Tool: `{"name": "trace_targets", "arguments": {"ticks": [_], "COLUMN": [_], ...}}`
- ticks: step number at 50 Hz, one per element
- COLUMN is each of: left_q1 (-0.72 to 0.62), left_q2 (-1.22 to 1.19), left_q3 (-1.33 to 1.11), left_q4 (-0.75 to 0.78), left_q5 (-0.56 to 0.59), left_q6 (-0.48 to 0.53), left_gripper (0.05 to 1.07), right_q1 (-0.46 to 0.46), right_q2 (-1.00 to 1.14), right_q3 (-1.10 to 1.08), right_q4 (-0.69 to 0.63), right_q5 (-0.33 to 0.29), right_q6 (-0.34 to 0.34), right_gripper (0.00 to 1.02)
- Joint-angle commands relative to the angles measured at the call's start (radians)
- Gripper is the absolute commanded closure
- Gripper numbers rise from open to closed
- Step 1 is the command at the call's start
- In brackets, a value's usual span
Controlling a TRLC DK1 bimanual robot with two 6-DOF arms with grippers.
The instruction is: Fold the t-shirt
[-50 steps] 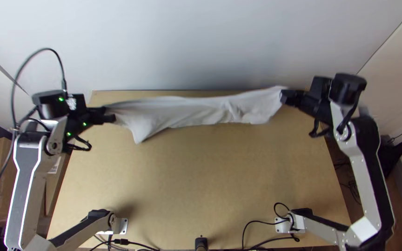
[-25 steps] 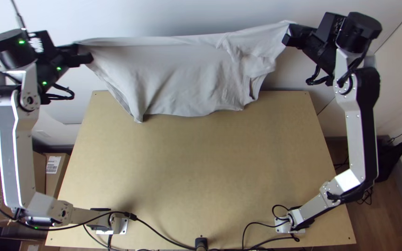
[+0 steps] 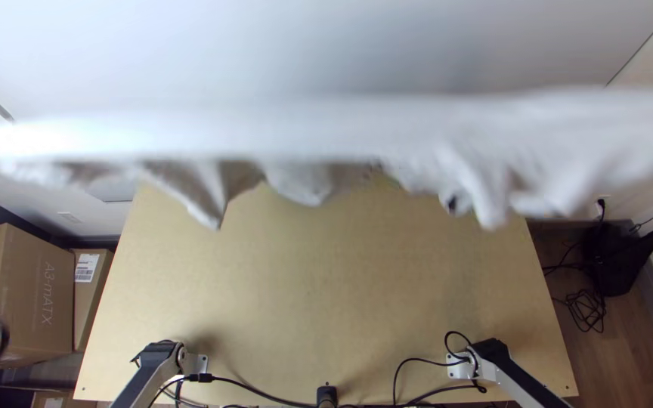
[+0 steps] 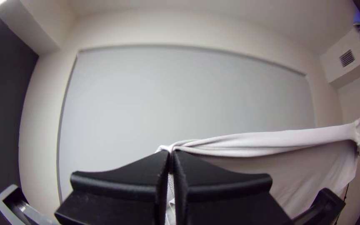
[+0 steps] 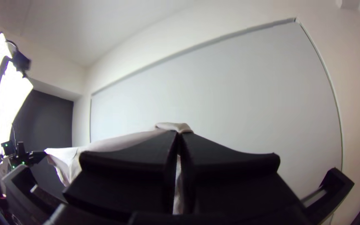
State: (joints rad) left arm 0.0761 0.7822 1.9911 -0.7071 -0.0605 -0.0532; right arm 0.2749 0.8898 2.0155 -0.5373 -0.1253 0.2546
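t-shirt (image 3: pixel 304 125), one, soft pale cloth, stretched in midair above one flat wooden table (image 3: pixel 326 279), pointed folds hanging. left gripper (image 4: pixel 171 155): black, pinched closed on one upper end. right gripper (image 5: pixel 179 136): same, other end.
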Motion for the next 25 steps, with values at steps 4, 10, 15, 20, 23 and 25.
{"name": "trace_targets", "arguments": {"ticks": [4,10,15,20,23,25], "left_q1": [0.024,0.022,0.014,-0.015,-0.019,-0.022], "left_q2": [-0.147,-0.152,-0.147,-0.159,-0.179,-0.185], "left_q3": [-0.092,-0.135,-0.225,-0.414,-0.56,-0.667], "left_q4": [-0.028,-0.051,-0.046,-0.029,0.006,0.017], "left_q5": [-0.048,-0.048,-0.045,-0.03,-0.007,0.047], "left_q6": [-0.01,-0.017,-0.046,-0.097,-0.119,-0.125], "left_gripper": [1.05,1.05,1.05,1.05,1.05,1.05], "right_q1": [-0.036,-0.049,-0.048,-0.04,-0.036,-0.026], "right_q2": [-0.134,-0.149,-0.149,-0.166,-0.193,-0.218], "right_q3": [-0.014,-0.063,-0.158,-0.348,-0.511,-0.643], "right_q4": [-0.05,-0.052,-0.018,0.031,0.085,0.123], "right_q5": [0.016,0.012,0.013,0.013,0.013,0.013], "right_q6": [0.038,0.038,0.041,0.087,0.114,0.121], "right_gripper": [1.0,1.0,1.0,1.0,1.0,1.0]}}
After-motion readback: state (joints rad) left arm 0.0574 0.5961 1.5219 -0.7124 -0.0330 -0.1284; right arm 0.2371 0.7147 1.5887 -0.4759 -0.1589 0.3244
